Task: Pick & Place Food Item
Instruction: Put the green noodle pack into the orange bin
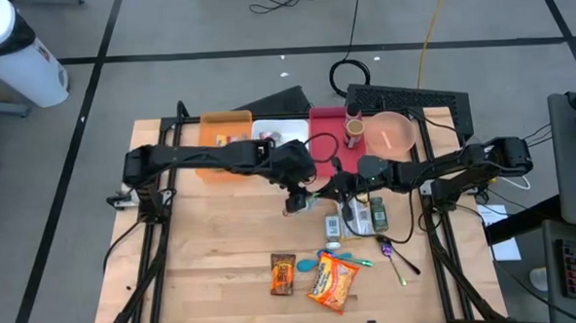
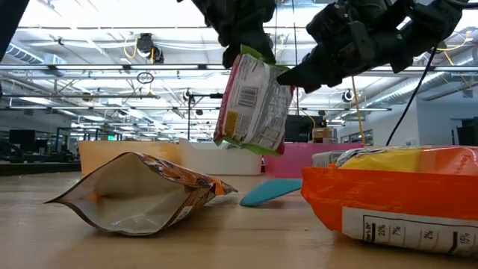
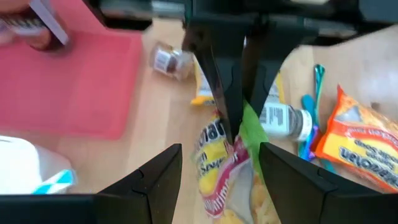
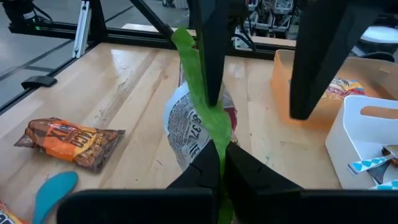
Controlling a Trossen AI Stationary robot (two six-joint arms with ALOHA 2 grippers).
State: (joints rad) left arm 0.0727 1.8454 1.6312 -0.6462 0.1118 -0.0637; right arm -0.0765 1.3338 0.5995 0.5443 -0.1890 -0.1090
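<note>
From above: left gripper [image 1: 296, 192] and right gripper [image 1: 330, 187] met nose to nose over mid-table, snack bag [image 1: 304, 195] between them.

From table height: bag [image 2: 252, 101] hanging in the air, top edge pinched from the right, clear of the wood.

Left wrist: own jaws spread, bag [image 3: 233, 177] loose between them, other arm's fingers [image 3: 227, 87] clamped on its edge.

Right wrist: own jaws [image 4: 221, 163] closed tight on the bag's green edge [image 4: 202, 93].

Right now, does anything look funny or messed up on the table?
No. A snack bag hangs in the air, tilted, above the table. The right tool is shut on its green edge, while the left tool is open around the bag. That looks like a handover. Below, other snack packets lie flat. Nothing looks spilled.
</note>
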